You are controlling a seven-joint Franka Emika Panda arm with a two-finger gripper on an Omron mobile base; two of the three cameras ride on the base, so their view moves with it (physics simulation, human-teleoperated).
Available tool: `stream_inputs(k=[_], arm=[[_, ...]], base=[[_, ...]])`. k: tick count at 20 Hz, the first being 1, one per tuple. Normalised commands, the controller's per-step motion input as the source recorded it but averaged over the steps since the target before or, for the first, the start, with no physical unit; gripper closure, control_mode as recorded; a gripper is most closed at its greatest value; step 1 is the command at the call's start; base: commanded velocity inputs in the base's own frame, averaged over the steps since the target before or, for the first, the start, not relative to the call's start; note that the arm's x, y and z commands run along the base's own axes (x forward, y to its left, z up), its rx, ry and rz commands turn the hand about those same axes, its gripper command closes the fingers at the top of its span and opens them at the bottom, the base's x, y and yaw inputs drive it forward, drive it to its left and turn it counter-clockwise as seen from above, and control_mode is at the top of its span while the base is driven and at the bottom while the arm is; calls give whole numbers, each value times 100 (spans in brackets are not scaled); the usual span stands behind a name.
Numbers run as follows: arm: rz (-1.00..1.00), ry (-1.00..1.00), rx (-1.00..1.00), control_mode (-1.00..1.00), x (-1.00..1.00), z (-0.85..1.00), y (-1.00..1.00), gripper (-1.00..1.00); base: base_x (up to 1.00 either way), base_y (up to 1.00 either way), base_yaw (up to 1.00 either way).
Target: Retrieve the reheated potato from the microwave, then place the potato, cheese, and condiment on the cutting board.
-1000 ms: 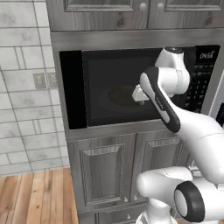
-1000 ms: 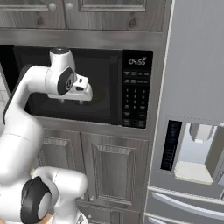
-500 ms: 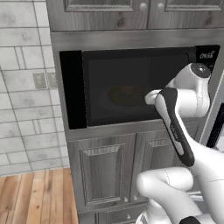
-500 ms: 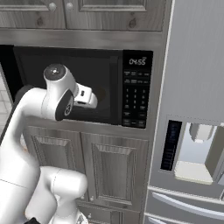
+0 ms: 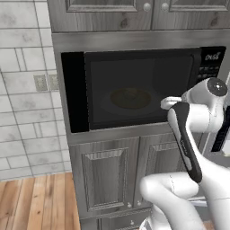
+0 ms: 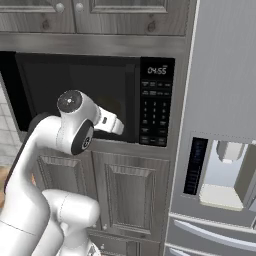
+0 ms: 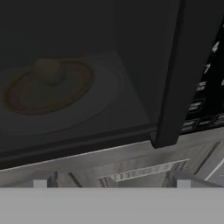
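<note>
Grey cabinets [image 5: 105, 175] front the wall I face, with a tiled wall [image 5: 22, 90] off to my left and a fridge [image 6: 220, 150] to my right. Nearest is my gripper [image 6: 116, 126], held at microwave height just in front of the lower right part of the door [image 5: 134, 81]. In the hand view its two tips stand wide apart and nothing lies between them, so my hand is open and empty.

Just past the tips is the microwave [image 5: 134, 54], set into the cabinets with its button panel [image 6: 154, 112] on the right. The door looks shut to me: I see the inside only dimly, through dark glass, and the door's right edge runs upright beside the panel.

Farthest in, behind that glass, is the potato [image 7: 49, 70], a pale lump sitting on a round plate [image 7: 26, 98] on the microwave floor.

By my reckoning the task has barely begun. The potato is not yet out. I judge the door must be opened first, then I reach in, grip the potato and carry it to the cutting board. The cheese and the condiment still have to go there too.
</note>
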Motion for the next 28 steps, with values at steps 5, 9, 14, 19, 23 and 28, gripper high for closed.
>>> stream_inputs(k=[5,9,14,19,23,28], arm=[[-2,12,0,-100,14,6,-46,-100],[0,9,0,-100,19,3,-45,-100],[0,2,2,-100,26,2,-33,-100],[0,-4,2,-100,33,5,-5,-100],[0,0,0,-100,38,5,-5,-100],[0,0,0,-100,34,4,-17,-100]], base=[[0,0,0],[0,0,0],[0,0,0],[0,0,0],[0,0,0],[0,0,0]])
